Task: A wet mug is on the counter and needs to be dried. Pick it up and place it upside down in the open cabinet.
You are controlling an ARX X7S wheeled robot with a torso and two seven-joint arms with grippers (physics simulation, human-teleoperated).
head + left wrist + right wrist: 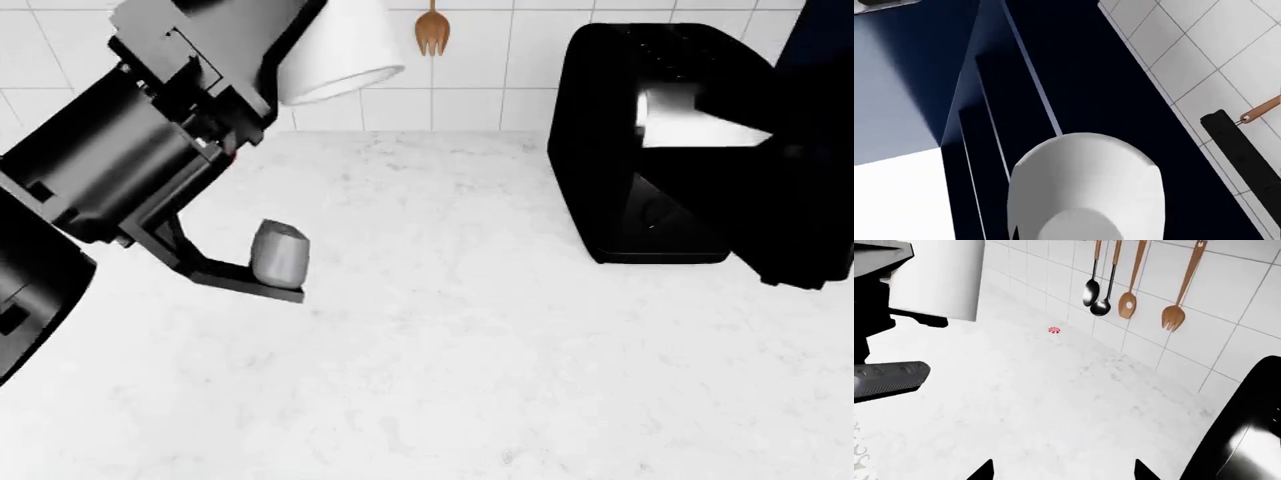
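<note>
Left fingers: one grey-tipped finger [278, 255] visible; closed on the mug, holding it up.
Mug [342, 52]: raised above the counter [441, 330], rim tilted down, 11 o'clock in head view.
Right gripper [1062, 471]: tips apart, holding nothing.
Toaster [667, 150]: 2 o'clock.
Wooden fork [431, 32]: on wall, 12 o'clock.

The counter [441, 350] — white, faintly grey-veined — is carrying a black toaster [654, 150], which is standing against the tiled wall at its right side. Farther along, near that wall, a small red-and-white disc [1054, 330] — possibly a peppermint candy — is lying on it.
</note>
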